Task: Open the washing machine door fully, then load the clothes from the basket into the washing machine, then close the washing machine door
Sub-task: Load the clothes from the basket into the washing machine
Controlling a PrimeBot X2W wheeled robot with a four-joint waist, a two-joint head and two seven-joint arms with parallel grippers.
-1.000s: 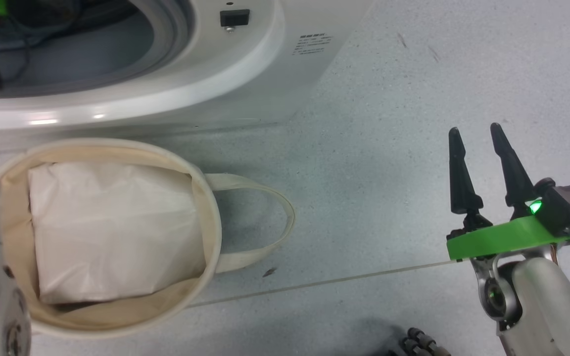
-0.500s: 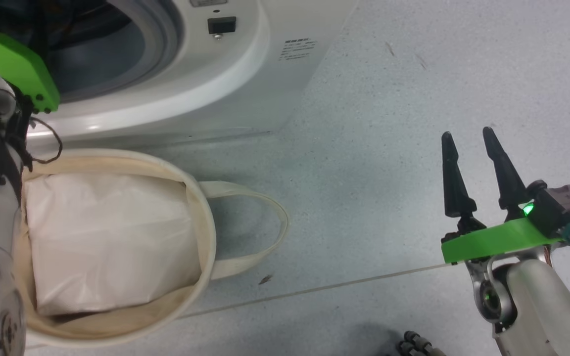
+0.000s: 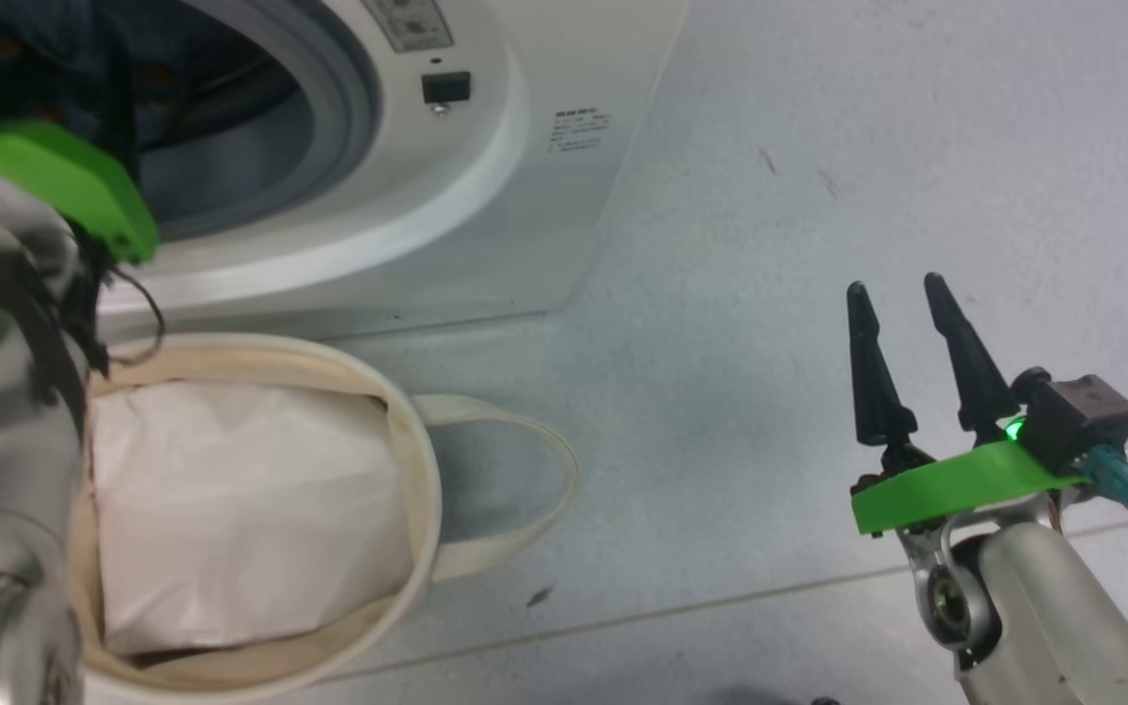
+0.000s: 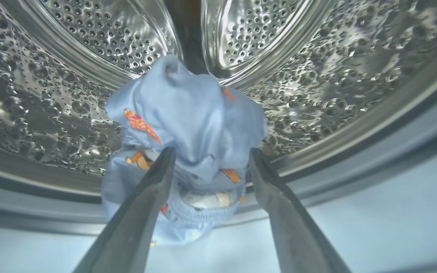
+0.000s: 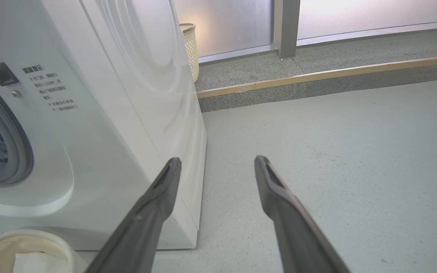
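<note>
Left gripper [image 4: 211,149] is in the washing machine [image 3: 486,225] drum [image 4: 89,57], jaws just gone from shut to wide apart: garment looks released, load step likely done. Basket [image 3: 422,470], on the floor at the machine's near side, has white padding [image 3: 241,509] on top, so door-closing is probably next. Clothes [image 4: 188,121]: crumpled light-blue bundle, orange figures, at the drum's near lip. Right gripper [image 3: 895,284] jaws open, empty, far right

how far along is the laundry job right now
Done: the washing machine stands open, and a blue printed garment lies at the mouth of the drum. In hand: the left gripper is open, a finger on either side of that garment; the right gripper hangs open over the floor. Left: the basket shows white padding and no printed clothes, so mainly closing the door.
</note>
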